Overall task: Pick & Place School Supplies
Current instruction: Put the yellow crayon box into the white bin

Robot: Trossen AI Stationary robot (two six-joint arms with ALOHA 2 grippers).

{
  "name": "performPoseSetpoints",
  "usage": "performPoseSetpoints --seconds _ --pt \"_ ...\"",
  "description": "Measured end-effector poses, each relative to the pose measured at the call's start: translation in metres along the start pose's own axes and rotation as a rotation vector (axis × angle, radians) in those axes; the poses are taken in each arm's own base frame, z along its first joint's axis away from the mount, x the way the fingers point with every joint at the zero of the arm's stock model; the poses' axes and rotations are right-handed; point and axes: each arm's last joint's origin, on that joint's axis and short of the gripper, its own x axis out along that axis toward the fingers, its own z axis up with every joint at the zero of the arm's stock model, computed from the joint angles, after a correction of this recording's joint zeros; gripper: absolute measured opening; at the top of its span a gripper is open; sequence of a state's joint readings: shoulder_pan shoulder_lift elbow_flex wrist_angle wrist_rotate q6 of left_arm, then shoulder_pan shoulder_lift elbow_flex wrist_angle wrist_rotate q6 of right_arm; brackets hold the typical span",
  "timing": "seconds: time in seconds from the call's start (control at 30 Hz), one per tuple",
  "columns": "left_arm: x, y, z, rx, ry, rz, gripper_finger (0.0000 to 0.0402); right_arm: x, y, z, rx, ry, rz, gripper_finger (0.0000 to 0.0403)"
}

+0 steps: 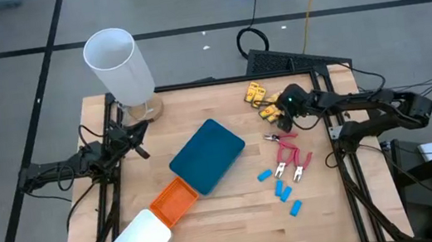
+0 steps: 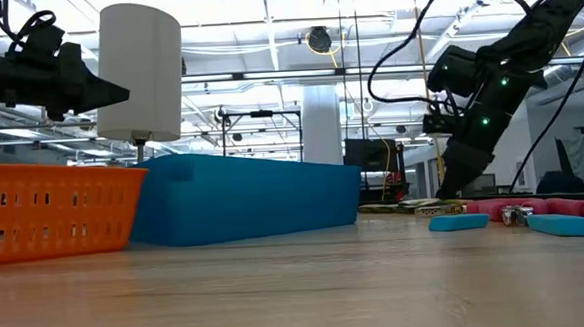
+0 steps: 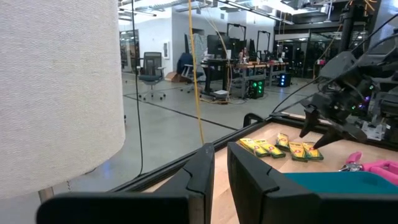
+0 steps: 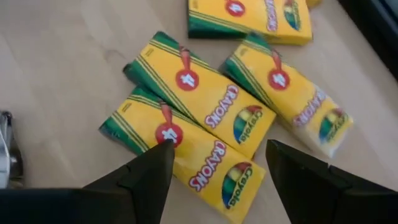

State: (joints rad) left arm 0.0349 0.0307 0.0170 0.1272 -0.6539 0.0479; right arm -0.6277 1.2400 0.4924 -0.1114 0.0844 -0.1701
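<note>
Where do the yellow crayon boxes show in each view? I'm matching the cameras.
High view: crayon boxes at the table's far right, under the right claw.
Low view: mid-right, flat on the table behind the blue pieces.
Left wrist view: mid-right, on the wood.
Right wrist view: filling the centre.
Shared landmark: the right claw beside them.

Robotics lab in an open industrial hall

Beyond the wooden table [image 1: 211, 213], the left wrist view shows rolling office chairs [image 3: 151, 67], desks with lit computers [image 3: 258, 86] and a polished grey floor [image 3: 168, 121]; behind the table in the low view hang ceiling trusses [image 2: 266, 45], strip lights and looping cables [image 2: 406, 47].
</note>
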Motion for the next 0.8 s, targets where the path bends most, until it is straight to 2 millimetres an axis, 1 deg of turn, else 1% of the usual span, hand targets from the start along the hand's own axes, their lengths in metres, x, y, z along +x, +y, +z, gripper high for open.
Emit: performPoseSetpoints --seconds 0.1,0.2,0.4,0.5,0.57,0.63,0.8 --pt "0.0 0.0 0.0 0.0 0.0 0.0 0.0049 0.005 0.003 -0.001 -0.023 0.013 0.068 0.0248" --pt "0.0 0.0 0.0 0.0 0.0 0.0 0.0049 0.005 0.007 -0.002 0.014 0.02 0.152 0.0248" --pt "0.0 0.0 0.0 0.0 0.0 0.0 0.0049 -0.003 0.017 -0.003 0.123 0.017 0.353 0.0244" --pt "0.0 0.0 0.0 0.0 0.0 0.0 0.0049 -0.009 0.021 0.001 0.136 -0.022 0.425 0.0238" --pt "0.0 0.0 0.0 0.0 0.0 0.0 0.0049 -0.012 0.024 0.002 0.11 -0.041 0.436 0.0235" --pt "0.0 0.0 0.0 0.0 0.0 0.0 0.0049 -0.014 0.028 0.003 0.045 -0.057 0.422 0.0232" --pt "0.0 0.0 0.0 0.0 0.0 0.0 0.0049 -0.013 0.034 0.003 -0.163 -0.063 0.229 0.0234"
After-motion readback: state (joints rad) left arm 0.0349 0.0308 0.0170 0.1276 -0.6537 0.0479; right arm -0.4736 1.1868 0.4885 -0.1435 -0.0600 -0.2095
